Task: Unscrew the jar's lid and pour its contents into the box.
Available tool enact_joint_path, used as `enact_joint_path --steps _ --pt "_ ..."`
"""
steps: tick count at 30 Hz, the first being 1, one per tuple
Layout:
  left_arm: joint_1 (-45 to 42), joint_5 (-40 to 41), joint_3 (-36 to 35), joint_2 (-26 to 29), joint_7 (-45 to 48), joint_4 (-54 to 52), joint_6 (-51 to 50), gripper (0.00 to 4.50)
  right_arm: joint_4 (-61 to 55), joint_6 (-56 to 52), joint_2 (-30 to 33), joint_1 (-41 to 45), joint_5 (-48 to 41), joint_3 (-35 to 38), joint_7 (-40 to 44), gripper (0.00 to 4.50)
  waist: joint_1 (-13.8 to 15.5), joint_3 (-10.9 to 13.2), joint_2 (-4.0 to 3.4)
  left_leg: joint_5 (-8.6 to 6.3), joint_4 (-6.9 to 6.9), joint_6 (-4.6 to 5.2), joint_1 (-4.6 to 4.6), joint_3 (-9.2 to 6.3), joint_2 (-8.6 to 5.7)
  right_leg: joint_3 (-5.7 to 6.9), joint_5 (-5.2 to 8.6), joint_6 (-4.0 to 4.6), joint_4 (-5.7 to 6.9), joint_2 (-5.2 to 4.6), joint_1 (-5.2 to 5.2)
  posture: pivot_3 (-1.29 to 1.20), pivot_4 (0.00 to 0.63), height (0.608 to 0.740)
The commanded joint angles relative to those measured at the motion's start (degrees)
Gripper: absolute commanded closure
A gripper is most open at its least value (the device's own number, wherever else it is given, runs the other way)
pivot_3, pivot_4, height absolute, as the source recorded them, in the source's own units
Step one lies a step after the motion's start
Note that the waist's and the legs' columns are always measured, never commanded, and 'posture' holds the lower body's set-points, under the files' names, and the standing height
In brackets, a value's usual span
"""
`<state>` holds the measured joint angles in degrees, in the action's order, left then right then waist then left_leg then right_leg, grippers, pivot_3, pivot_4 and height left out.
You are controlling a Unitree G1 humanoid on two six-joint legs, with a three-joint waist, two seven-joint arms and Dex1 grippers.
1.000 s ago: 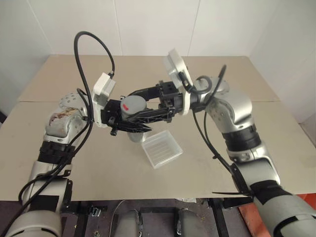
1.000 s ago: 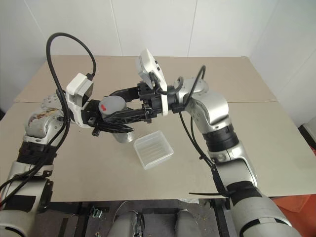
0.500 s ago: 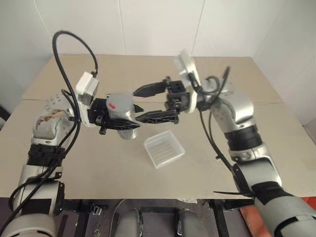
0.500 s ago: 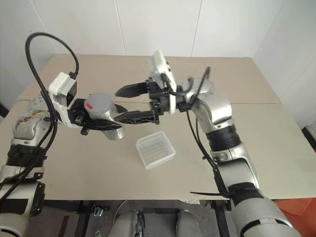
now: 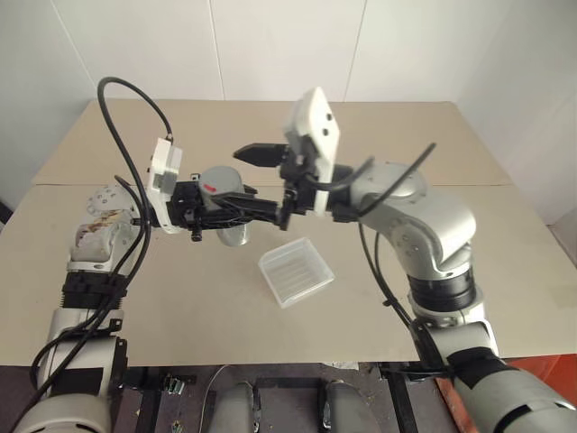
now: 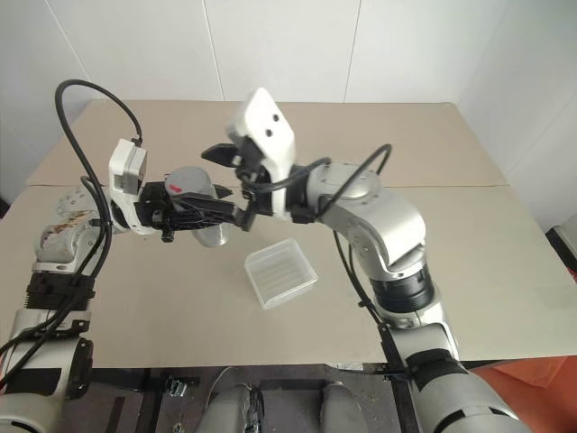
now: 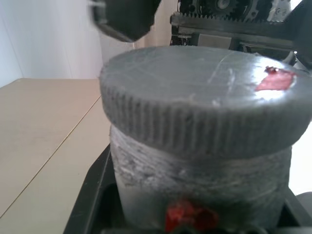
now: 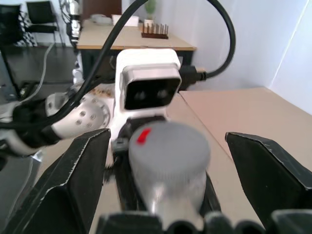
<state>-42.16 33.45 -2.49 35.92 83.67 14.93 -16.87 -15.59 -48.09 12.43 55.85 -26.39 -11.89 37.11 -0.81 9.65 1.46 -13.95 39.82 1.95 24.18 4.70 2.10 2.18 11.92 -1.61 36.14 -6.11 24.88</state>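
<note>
Matt grey lid (image 7: 204,92) with ribbed rim; translucent plastic box (image 5: 296,271).

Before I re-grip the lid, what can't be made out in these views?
- The jar: its contents can't be seen; the wall is opaque.
- The lid: whether it has loosened isn't visible in the left wrist view.
- The right gripper, open: its lower finger partly hides the jar in the head views.

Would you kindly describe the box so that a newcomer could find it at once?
On the beige table, look just below and right of the jar held in the air by the left tool. The box lies there alone: a shallow, square, translucent whitish tray with a ribbed base, empty.
</note>
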Motion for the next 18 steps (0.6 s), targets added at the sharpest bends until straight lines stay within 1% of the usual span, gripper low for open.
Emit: enact_joint_path --steps 1,4,8,18 --pt "-1.5 0.5 -0.9 0.1 0.5 -1.7 0.2 2.50 2.2 0.8 -1.3 1.8 2.3 -0.6 -2.8 0.06 0.1 0.0 0.00 0.00 0.00 0.00 0.03 0.00 -0.01 0.00 0.00 0.00 0.00 0.00 0.02 0.00 0.150 0.740" --pt "-1.4 0.6 -1.1 0.3 0.6 -2.3 -0.2 2.50 3.8 1.2 -1.6 2.3 3.2 -0.8 -3.0 0.06 0.1 0.0 0.00 0.00 0.01 0.01 0.15 0.00 -0.02 0.00 0.00 0.00 0.01 -0.01 0.10 0.00 0.150 0.740" --pt "-0.7 1.1 -1.8 1.3 0.8 -3.5 -0.9 2.50 5.0 1.8 -0.3 2.1 3.5 0.0 -1.8 0.06 0.0 0.0 0.00 0.00 0.00 0.01 0.17 -0.01 -0.01 0.00 0.00 0.00 0.00 0.00 0.14 0.00 0.150 0.740" --pt "2.9 3.5 -4.6 7.1 4.3 -6.5 -3.3 2.50 6.2 3.0 6.9 0.3 -0.7 6.4 2.9 0.06 0.0 0.0 0.00 0.00 0.00 0.02 0.15 -0.02 0.01 0.00 0.00 -0.01 -0.02 0.00 0.15 0.00 0.150 0.740"
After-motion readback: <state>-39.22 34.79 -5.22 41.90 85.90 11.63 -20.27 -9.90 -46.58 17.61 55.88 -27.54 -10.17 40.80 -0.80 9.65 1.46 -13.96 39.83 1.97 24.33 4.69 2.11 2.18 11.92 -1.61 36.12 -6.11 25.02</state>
